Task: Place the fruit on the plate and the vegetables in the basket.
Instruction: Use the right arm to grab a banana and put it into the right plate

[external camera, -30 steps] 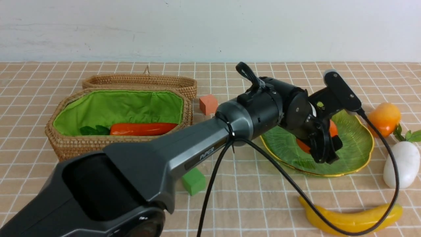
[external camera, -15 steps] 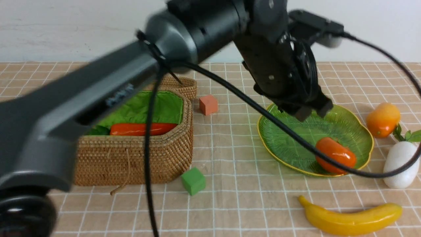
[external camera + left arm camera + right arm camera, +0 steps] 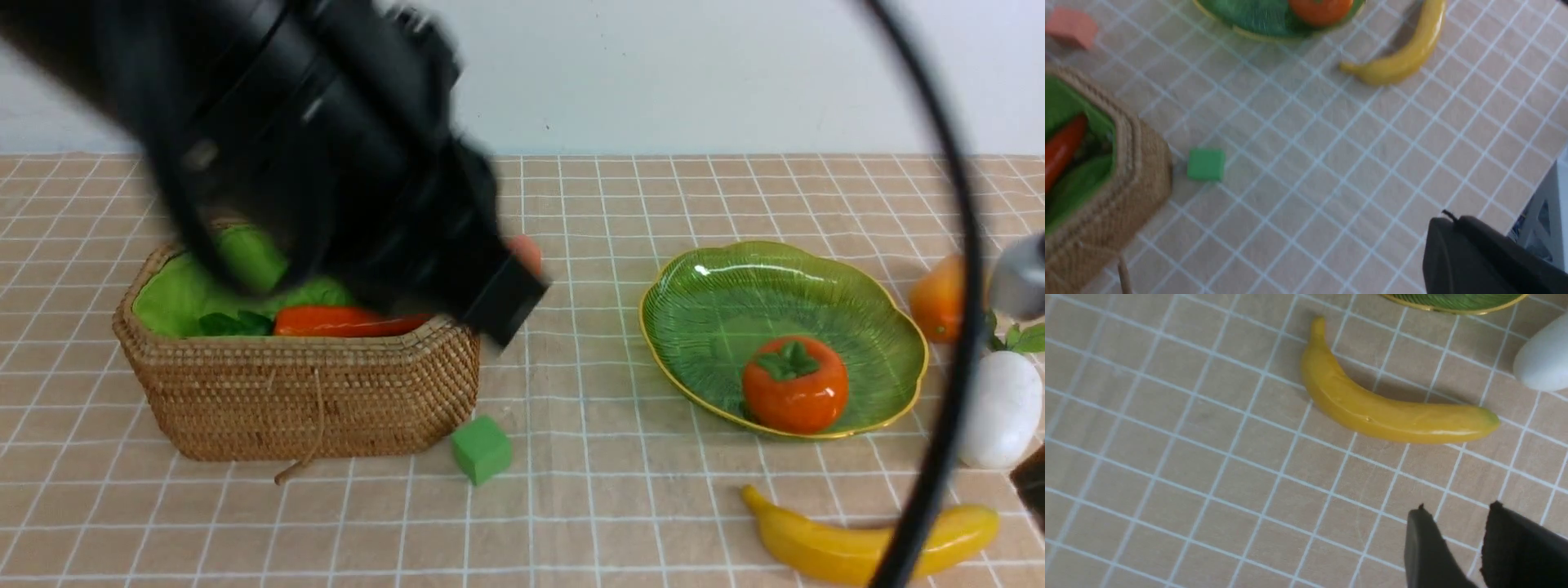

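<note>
The persimmon (image 3: 794, 396) sits upright on the green plate (image 3: 710, 294). The banana (image 3: 865, 543) lies on the cloth in front of the plate, the white radish (image 3: 1000, 408) to its right, and the mango (image 3: 939, 298) behind that. The carrot (image 3: 351, 320) lies in the wicker basket (image 3: 302, 400). My left gripper (image 3: 502, 306) is blurred above the basket's right end; in the left wrist view its jaws (image 3: 1447, 220) look shut and empty. My right gripper (image 3: 1457, 507) is open and empty, high above the table. I see no gourd or eggplant.
A green cube (image 3: 482, 449) lies in front of the basket. An orange cube (image 3: 526, 249) peeks out behind my left gripper. The left arm and its cable (image 3: 955, 367) cross the front view and hide the basket's lid.
My left gripper let go of the persimmon on the plate, rose and swung left over the basket. The persimmon rolled and now stands upright.
</note>
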Action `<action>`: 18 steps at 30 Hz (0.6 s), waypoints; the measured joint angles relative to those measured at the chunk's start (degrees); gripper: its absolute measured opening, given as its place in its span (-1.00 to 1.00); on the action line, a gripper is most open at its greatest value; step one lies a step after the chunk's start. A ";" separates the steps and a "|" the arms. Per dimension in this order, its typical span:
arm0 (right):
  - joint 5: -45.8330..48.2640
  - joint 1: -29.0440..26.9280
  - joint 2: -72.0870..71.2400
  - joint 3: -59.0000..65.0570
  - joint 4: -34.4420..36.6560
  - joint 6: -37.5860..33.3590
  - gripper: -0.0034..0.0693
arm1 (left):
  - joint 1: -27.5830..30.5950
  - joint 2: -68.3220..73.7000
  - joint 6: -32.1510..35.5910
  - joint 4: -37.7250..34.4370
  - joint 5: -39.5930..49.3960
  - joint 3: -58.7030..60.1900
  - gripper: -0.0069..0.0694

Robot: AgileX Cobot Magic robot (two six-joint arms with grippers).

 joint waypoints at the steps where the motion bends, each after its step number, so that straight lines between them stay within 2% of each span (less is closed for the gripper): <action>1: -2.64 0.00 2.63 3.56 -0.56 -4.69 -0.28 | 0.00 -7.30 -0.45 -0.86 -3.11 10.60 -0.85; 2: -4.16 0.00 4.16 5.15 -0.64 -6.53 -0.28 | 0.00 -10.67 -0.66 -1.56 -5.36 16.27 -0.85; 3: -4.58 0.00 4.16 5.55 -0.69 -6.98 -0.28 | 0.00 -10.67 -0.66 -1.56 -5.36 16.27 -0.85; 6: -12.89 0.00 9.31 10.77 -0.69 -14.19 -0.25 | 0.00 -26.77 -0.85 -4.68 -15.02 34.77 -0.85; 7: -13.28 0.00 9.79 11.08 -0.69 -15.05 -0.25 | 0.00 -28.40 -0.85 -4.80 -15.49 35.54 -0.85; 8: -16.32 0.00 11.68 11.63 -0.69 -19.39 -0.22 | 0.00 -34.49 -0.85 -5.30 -19.03 40.84 -0.85; 9: -16.32 0.00 11.87 11.63 -0.69 -19.39 -0.22 | 0.00 -35.23 -0.85 -5.40 -19.43 41.93 -0.85; 11: -19.41 0.00 14.26 11.74 -0.75 -28.03 -0.12 | 0.00 -43.21 -0.85 -5.29 -22.54 47.08 -0.85; 12: -19.59 0.00 14.45 11.74 -0.75 -28.70 -0.11 | 0.00 -43.70 -0.85 -5.29 -22.69 47.36 -0.85; 15: -22.16 0.00 19.14 11.74 -0.98 -40.00 0.16 | 0.00 -49.47 -0.85 -5.23 -22.25 49.90 -0.85; 18: -24.75 -0.06 23.03 11.74 -4.06 -44.23 0.40 | 0.00 -49.86 -0.85 -6.44 -21.63 49.97 -0.85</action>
